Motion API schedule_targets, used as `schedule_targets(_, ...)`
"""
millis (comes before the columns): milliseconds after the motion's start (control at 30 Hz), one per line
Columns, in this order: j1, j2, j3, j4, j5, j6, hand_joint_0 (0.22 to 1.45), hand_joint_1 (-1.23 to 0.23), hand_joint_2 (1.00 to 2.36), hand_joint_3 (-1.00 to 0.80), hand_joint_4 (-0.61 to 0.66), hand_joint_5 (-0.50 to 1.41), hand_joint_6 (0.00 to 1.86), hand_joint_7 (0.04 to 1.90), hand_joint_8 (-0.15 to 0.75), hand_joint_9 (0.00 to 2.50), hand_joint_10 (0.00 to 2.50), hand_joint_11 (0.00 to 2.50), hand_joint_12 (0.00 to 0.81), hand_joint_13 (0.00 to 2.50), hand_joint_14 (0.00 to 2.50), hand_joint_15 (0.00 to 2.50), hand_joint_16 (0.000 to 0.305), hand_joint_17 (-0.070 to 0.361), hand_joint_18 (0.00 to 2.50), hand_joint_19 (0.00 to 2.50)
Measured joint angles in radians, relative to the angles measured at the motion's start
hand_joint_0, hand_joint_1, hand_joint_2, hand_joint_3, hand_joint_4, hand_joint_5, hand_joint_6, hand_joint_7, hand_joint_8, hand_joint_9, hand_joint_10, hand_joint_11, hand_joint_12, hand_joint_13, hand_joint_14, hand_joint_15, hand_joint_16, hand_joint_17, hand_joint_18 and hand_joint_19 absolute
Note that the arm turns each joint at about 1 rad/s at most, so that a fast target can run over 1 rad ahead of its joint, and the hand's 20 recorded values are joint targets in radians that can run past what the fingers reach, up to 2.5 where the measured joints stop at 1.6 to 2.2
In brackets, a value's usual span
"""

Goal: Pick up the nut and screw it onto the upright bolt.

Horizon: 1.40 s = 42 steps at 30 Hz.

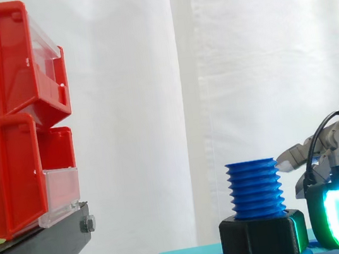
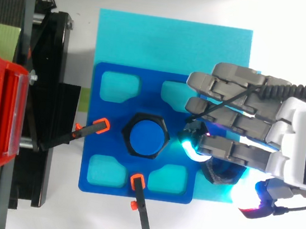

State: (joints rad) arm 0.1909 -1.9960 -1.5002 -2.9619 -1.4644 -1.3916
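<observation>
Loose black hex nut (image 2: 221,176) lies on the arm's side of the upright blue threaded bolt (image 2: 147,135), half under the hand (image 2: 236,123), grip y/n can't tell; prob. light, stiff, slick plastic, so pinch opp. flats.

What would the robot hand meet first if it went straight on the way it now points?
Most likely the blue threaded bolt, close ahead of the robot hand and at about its height.
</observation>
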Motion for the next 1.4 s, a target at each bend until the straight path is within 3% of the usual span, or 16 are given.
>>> schedule_targets(700, -0.008, 0.000, 0.000, 0.000, -0.009, -0.004, 0.56, -0.77, 1.00, -0.50, 0.18, -0.13, 0.50, 1.14, 0.252, 0.55, 0.00, 0.13, 0.345, 0.25, 0.00, 0.00, 0.052, 0.117, 0.23, 0.08)
schedule_targets(1400, -0.008, 0.020, 0.000, 0.000, -0.016, -0.024, 0.58, -0.69, 1.00, -0.50, 0.18, -0.12, 0.50, 1.16, 0.247, 0.58, 0.00, 0.14, 0.338, 0.28, 0.00, 0.00, 0.050, 0.114, 0.25, 0.09)
